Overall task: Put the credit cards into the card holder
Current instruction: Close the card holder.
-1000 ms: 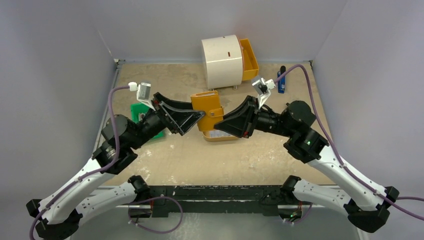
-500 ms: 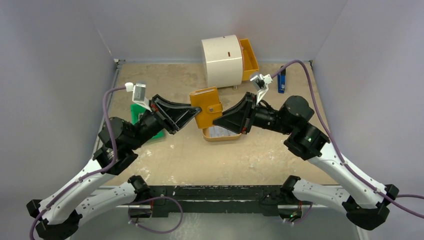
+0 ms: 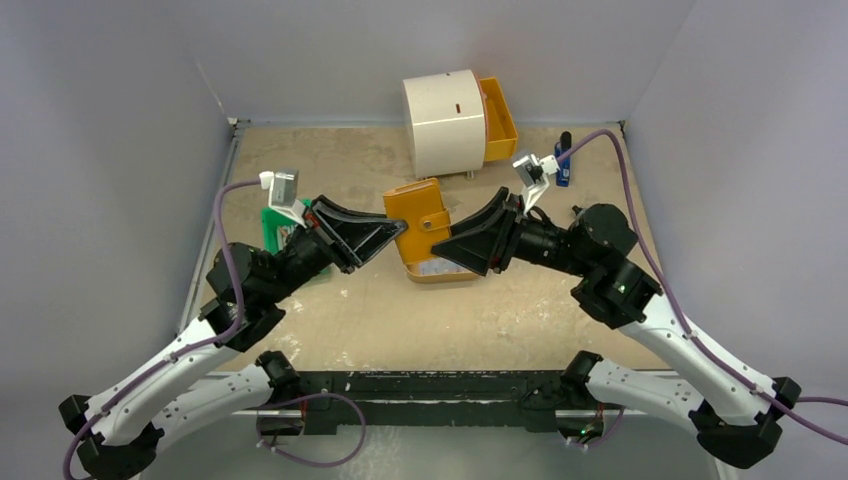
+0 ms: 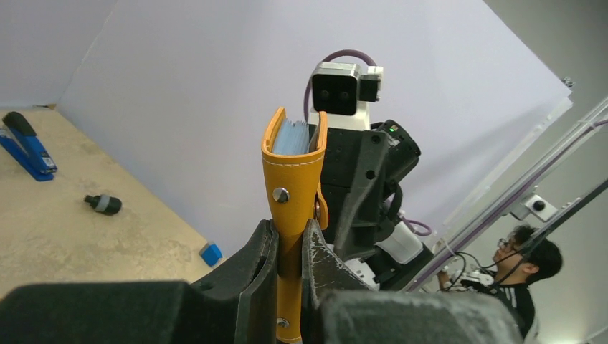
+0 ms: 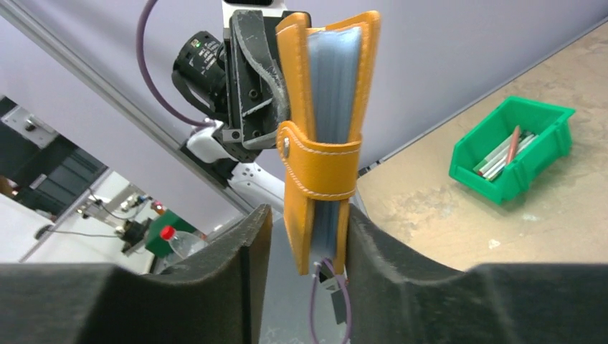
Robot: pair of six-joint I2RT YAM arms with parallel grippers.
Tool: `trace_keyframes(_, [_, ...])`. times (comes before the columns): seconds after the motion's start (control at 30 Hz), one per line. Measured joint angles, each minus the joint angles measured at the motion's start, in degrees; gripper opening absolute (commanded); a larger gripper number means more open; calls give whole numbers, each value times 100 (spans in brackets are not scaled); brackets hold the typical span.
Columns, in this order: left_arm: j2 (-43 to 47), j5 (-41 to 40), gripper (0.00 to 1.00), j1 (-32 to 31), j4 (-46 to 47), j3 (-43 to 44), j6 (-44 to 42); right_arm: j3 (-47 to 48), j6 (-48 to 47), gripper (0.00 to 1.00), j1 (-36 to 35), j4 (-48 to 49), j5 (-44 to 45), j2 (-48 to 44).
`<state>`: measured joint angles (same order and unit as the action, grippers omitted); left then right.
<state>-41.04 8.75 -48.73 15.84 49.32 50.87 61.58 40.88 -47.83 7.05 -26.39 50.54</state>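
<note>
Clearly the left pincer point(image 4: 289, 233) pinches the card holder point(image 4: 292, 179) tight, while the right pincer point(image 5: 308, 215) straddles it, slightly parted.

Top camera: high, behind the arm bases point(image 3: 275, 372), looking down on the whole table point(image 3: 380, 310). Wrist cameras: close behind left gripper point(image 4: 289, 240) and right gripper point(image 5: 305, 222), facing each other. All three share the card holder point(image 3: 420, 215), edge-on in both wrist views

The orange card holder point(image 3: 421, 221) hangs between left pincer point(image 3: 399, 231) and right pincer point(image 3: 449, 247) (white drum point(image 3: 444, 120) behind).
</note>
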Motion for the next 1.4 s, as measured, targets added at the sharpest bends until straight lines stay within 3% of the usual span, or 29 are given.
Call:
trace_keyframes(0.13, [-4, 48, 0, 0, 107, 0, 83, -2, 92, 11, 7, 133, -24, 83])
trace_keyframes(0.2, [-4, 66, 20, 4, 120, 0, 85, -2, 166, 2, 9, 229, -59, 120])
trace_keyframes(0.33, [13, 72, 53, 7, 96, 0, 61, -9, 229, 0, 11, 356, -179, 136])
trace_keyframes(0.47, [20, 203, 64, 7, 81, -26, 63, -59, 332, 0, 9, 468, -186, 114])
trace_keyframes(1.1, [118, 472, 54, 7, 225, -269, 210, -114, 686, 0, 9, 1250, -205, 348])
trace_keyframes(1.4, [142, 470, 31, 7, 210, -269, 210, -114, 658, 0, 9, 1239, -210, 372])
